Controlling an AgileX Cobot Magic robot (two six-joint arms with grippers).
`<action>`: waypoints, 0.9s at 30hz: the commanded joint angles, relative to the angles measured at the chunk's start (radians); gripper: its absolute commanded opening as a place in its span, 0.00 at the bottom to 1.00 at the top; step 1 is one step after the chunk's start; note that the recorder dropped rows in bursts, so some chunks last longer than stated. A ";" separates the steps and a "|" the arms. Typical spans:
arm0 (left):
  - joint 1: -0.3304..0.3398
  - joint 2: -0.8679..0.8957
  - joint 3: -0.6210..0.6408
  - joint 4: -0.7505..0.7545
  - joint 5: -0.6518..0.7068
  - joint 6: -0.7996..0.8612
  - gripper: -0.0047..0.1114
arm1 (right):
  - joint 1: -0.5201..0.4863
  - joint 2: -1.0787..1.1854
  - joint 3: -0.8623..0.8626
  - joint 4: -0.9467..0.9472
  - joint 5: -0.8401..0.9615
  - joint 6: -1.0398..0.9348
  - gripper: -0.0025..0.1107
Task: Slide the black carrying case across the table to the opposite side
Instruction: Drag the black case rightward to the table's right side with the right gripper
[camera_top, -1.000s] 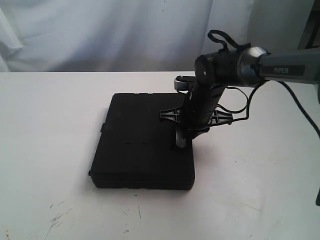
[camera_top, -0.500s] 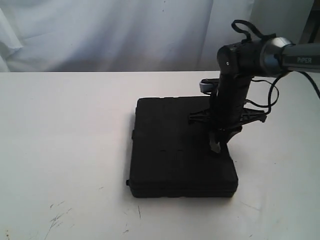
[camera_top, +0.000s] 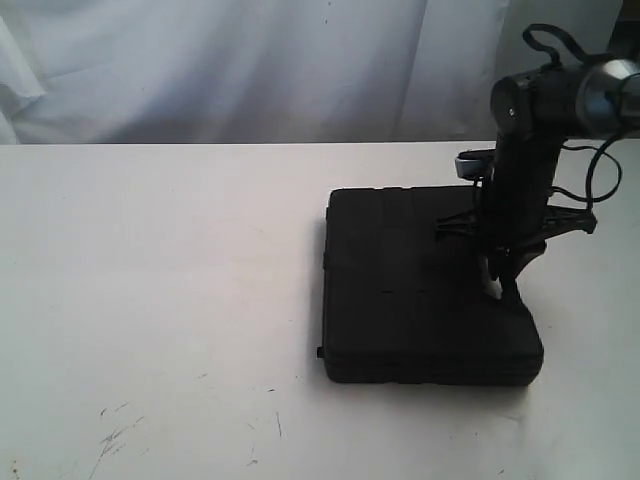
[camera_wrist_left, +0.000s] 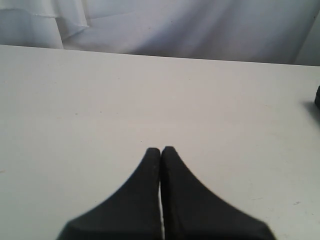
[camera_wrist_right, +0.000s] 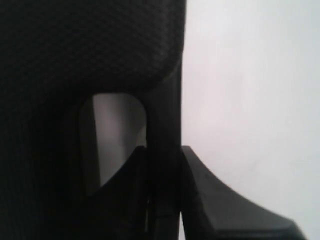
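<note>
The flat, rectangular black carrying case with a textured shell (camera_top: 410, 290) lies flat on the wide white tabletop (camera_top: 150, 300), on the right half of the exterior view, a little in from the far edge. Its left side carries 2 small latches or bumps; they are too small to make out further.

The right gripper (camera_top: 500, 285) comes down from its dark, cable-trailing arm (camera_top: 540, 110) onto the case's right edge, near its middle. In the right wrist view, the case's woven black surface (camera_wrist_right: 90, 45) fills one side, and a moulded black handle bar (camera_wrist_right: 165, 100) runs alongside a rounded opening through which the white table shows. The right gripper (camera_wrist_right: 164, 150) has its 2 fingers (camera_wrist_right: 225, 210) pressed against opposite sides of that bar, clamped on it.

The left gripper (camera_wrist_left: 160, 150) is outside the exterior view. Its own camera shows its 2 black fingers (camera_wrist_left: 140, 200) closed together, tips touching, holding nothing, above bare white table.

A pale draped cloth (camera_top: 250, 60) hangs behind the table, and faint dark scuff marks (camera_top: 115, 430) sit near the front left corner.
</note>
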 joint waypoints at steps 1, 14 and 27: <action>-0.004 -0.004 0.005 -0.001 -0.011 -0.002 0.04 | -0.042 -0.024 -0.001 -0.065 0.020 -0.029 0.02; -0.004 -0.004 0.005 -0.001 -0.011 -0.002 0.04 | -0.138 -0.024 -0.001 -0.066 0.012 -0.120 0.02; -0.004 -0.004 0.005 -0.001 -0.011 -0.002 0.04 | -0.182 -0.024 -0.001 -0.080 0.023 -0.120 0.02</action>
